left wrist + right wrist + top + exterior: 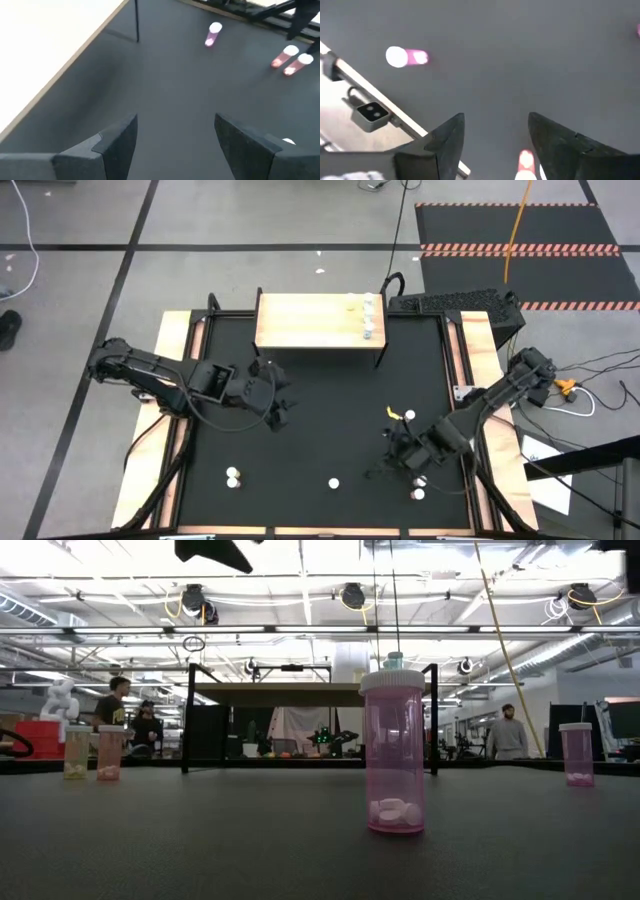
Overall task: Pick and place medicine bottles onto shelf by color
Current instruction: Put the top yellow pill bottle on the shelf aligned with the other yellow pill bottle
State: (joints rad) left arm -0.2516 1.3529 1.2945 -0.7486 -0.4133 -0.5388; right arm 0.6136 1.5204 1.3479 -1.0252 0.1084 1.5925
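Left hand (175, 142): hovers over the black mat (320, 430) left of centre, in front of the shelf; its two dark fingers (117, 142) stand well apart with only bare mat between them, holding nothing.
Right hand (495, 140): low over the mat toward the front right; fingers (447, 142) spread apart, nothing gripped. A pink bottle (526, 162) with a white cap stands farther off to the left of the gap between them, untouched as far as can be seen.
Shelf (310, 322): light wooden board on thin black legs at the far middle of the surface; in the low view it shows as a dark frame behind the nearest bottle.
Bottles on shelf (368, 315): a small group of white-capped ones near its right end, colours too small to tell.
Bottles on mat: two at front left (232, 477), one at front centre (333, 482), two by the right hand (418, 493), and a pink one (409, 416) right of centre.
Low view: a pink bottle (393, 752) with white tablets stands upright in the middle; another pink one (576, 754) at far right; a yellowish (77, 752) and a pinkish one (109, 753) side by side at far left.
Room: people (127, 718) stand beyond the surface.
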